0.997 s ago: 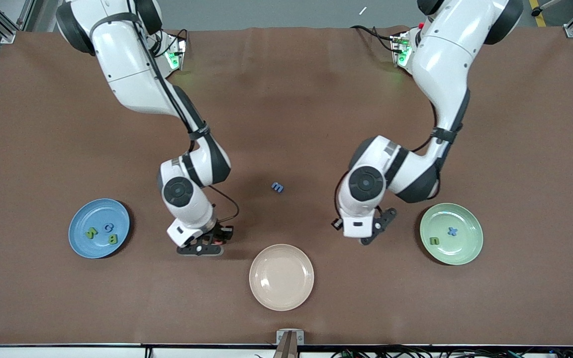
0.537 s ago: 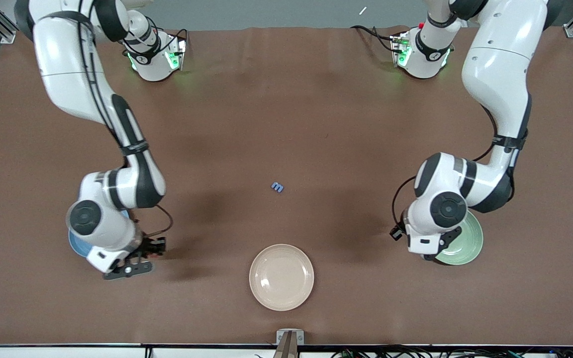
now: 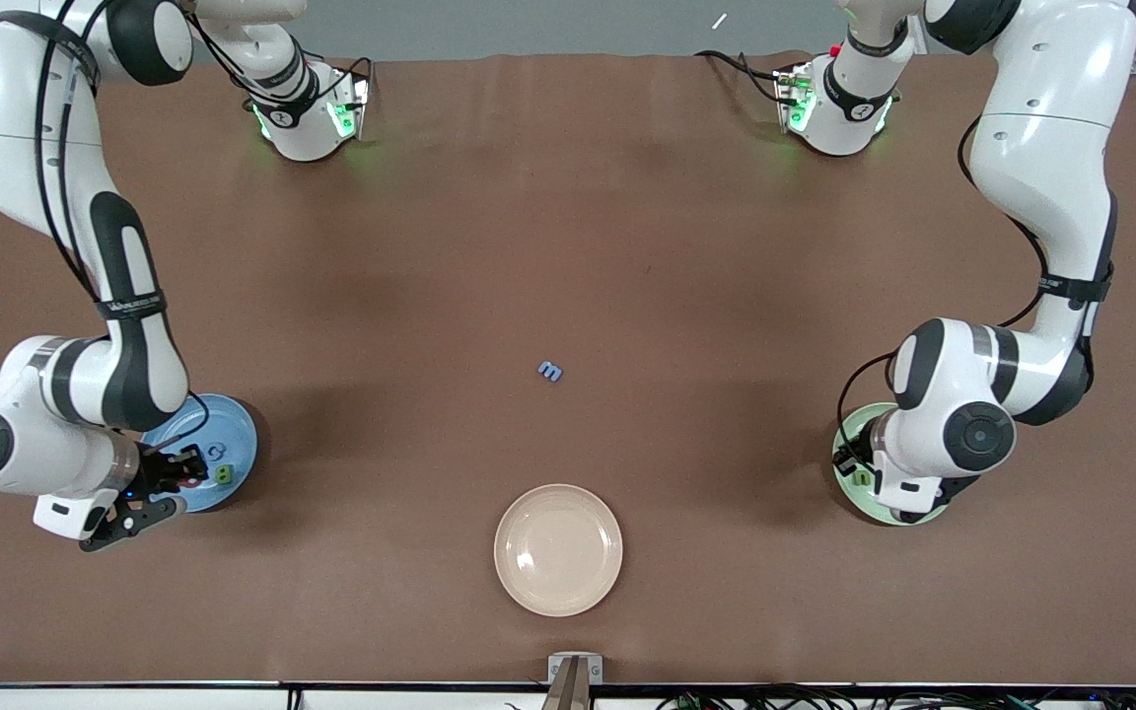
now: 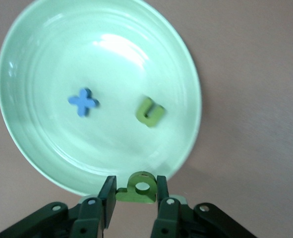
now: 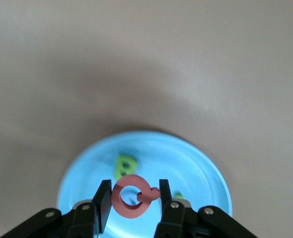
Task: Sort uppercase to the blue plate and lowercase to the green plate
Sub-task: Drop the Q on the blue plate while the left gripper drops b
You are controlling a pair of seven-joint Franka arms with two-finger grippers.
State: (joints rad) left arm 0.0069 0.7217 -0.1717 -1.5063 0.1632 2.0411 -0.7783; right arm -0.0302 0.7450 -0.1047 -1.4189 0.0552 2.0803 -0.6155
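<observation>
Brown desk [image 3: 568, 197] on my screen, both arms out at opposite ends. Right pincer [image 5: 132, 201] is clamped on the pink-red Q [image 5: 132, 196], hanging over the blue plate [image 5: 196, 163] at the right arm's end. On that plate I see a green B [image 3: 224, 474] and a blue G [image 3: 215, 452]; the other letter there is blurred in the right wrist view, can't read it. Left pincer [image 4: 135, 198] is pinched on a green b/q-shaped letter [image 4: 139, 187], over the rim of the green plate [image 4: 32, 59] at the left arm's end. In that plate: blue x [image 4: 83, 102] and green n [image 4: 149, 112], lying apart from each other. From the front cam the left arm's wrist covers most of the green plate [image 3: 849, 434], only a sliver w/ the n shows. Blue m [image 3: 550, 371] sits alone mid-desk, well apart from both plates. Cream-beige plate [image 3: 558, 548] is nearer the front cam than the m, roughly btwn the two arms. Right pincer from the front [image 3: 159, 488] shows over the blue plate's edge [image 3: 233, 434].
</observation>
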